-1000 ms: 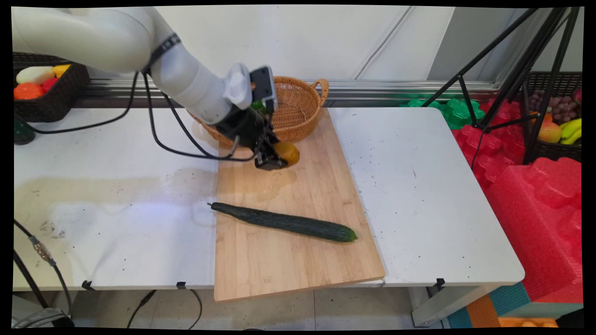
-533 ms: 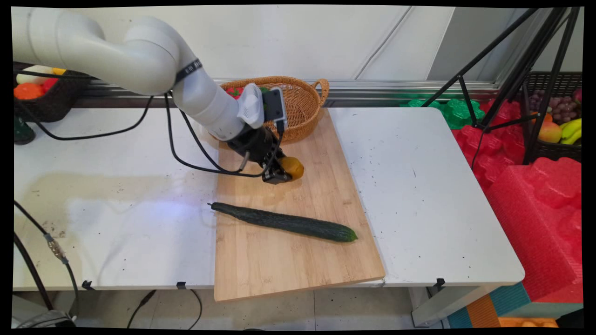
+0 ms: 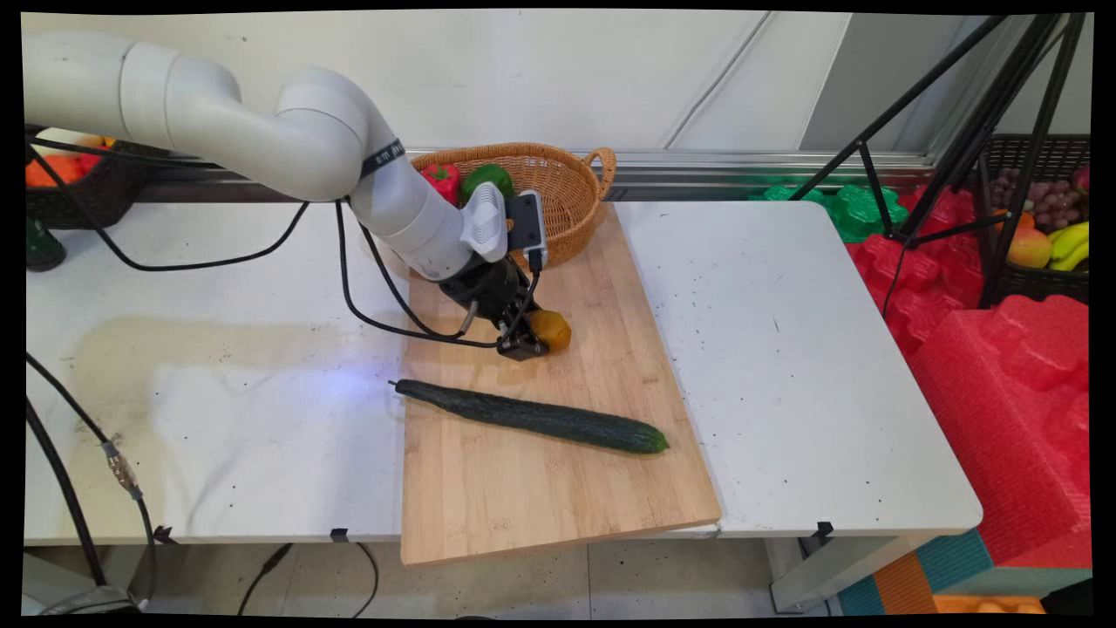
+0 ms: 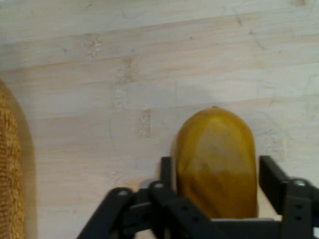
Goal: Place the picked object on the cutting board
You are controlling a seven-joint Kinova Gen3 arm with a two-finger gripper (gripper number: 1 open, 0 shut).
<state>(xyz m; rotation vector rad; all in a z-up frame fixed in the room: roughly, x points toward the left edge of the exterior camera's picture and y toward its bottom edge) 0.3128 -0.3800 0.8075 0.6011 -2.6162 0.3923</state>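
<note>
My gripper (image 3: 534, 342) is shut on a yellow-orange mango-like fruit (image 3: 551, 330), low over the wooden cutting board (image 3: 558, 488). The hand view shows the fruit (image 4: 215, 159) clamped between the two black fingers (image 4: 271, 177), with the board's wood (image 4: 149, 74) close beneath. A long dark green cucumber (image 3: 532, 416) lies across the board, a little nearer the table's front than the gripper. Behind the gripper stands a wicker basket (image 3: 567, 196) with a red pepper (image 3: 443, 179) and a green pepper (image 3: 488, 178) inside.
A dark basket of fruit (image 3: 52, 187) sits at the table's far left. Black cables (image 3: 366, 296) hang from the arm over the white table (image 3: 218, 392). A black tripod (image 3: 959, 131), red foam (image 3: 1003, 375) and another fruit basket (image 3: 1046, 227) stand off to the right.
The gripper has carried the fruit lower over the board. The cucumber has not moved.
</note>
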